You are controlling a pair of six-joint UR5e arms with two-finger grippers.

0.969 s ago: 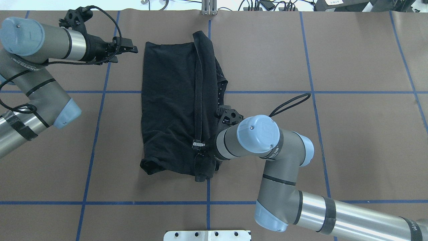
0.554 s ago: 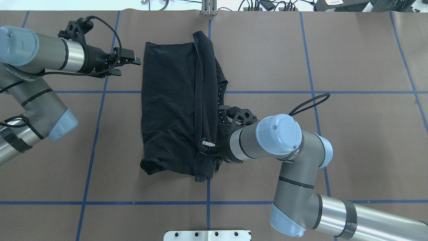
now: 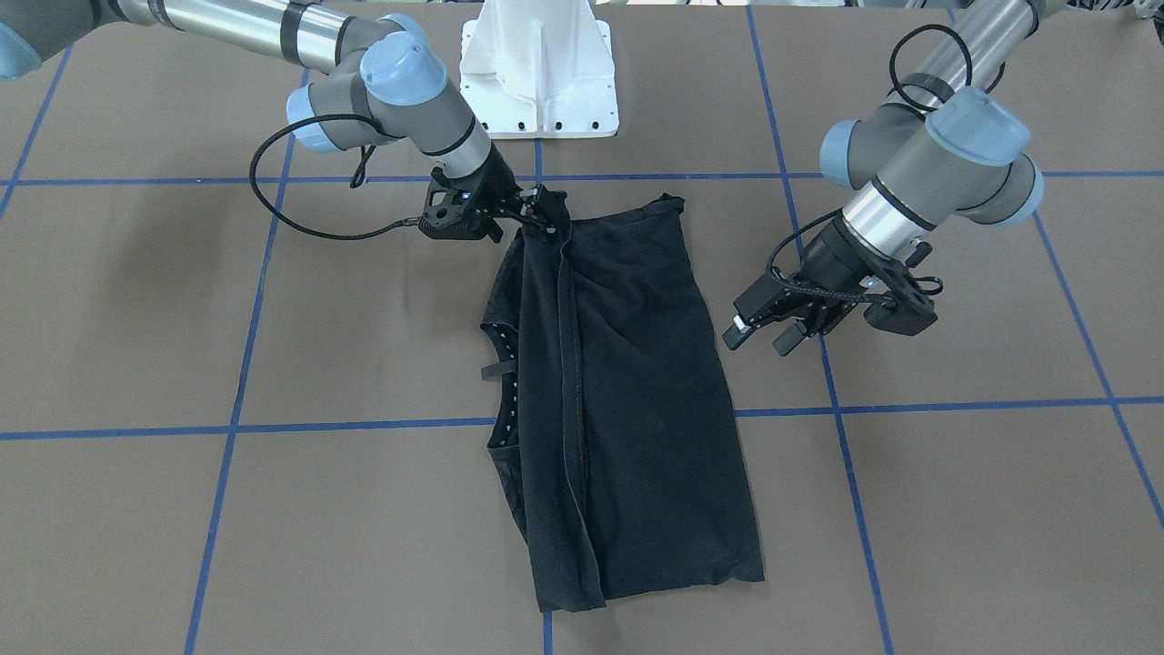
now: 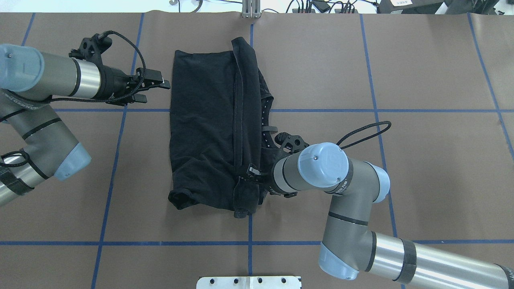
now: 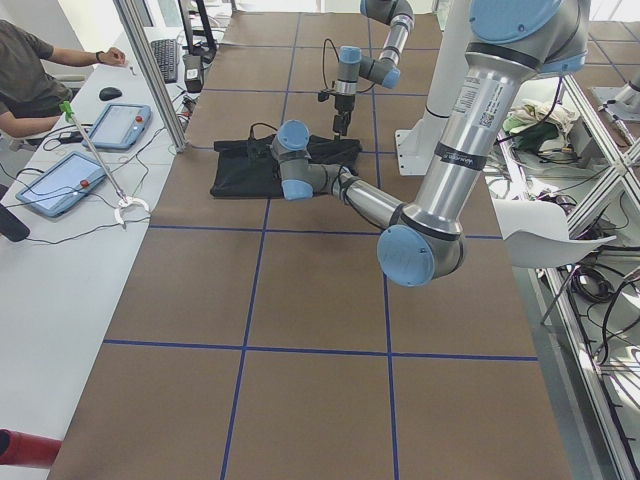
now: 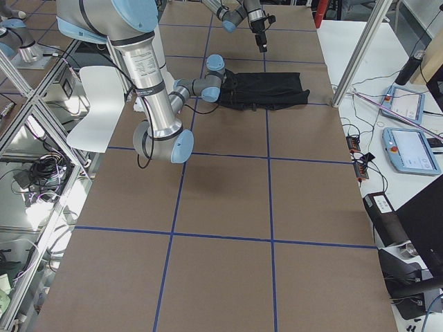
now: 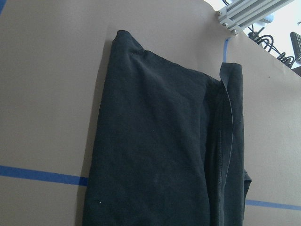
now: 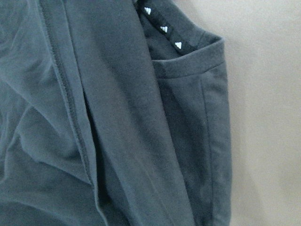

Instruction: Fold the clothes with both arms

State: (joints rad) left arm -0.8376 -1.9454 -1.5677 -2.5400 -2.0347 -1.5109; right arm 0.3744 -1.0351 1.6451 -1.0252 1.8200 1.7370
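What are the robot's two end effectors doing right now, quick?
Left end effector: open, holding nothing.
Right end effector: open at a corner of the black T-shirt.

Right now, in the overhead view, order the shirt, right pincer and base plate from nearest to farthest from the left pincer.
1. The shirt, mid-table, beside the left pincer.
2. The right pincer, at the shirt's near right part.
3. The base plate, at the near edge.
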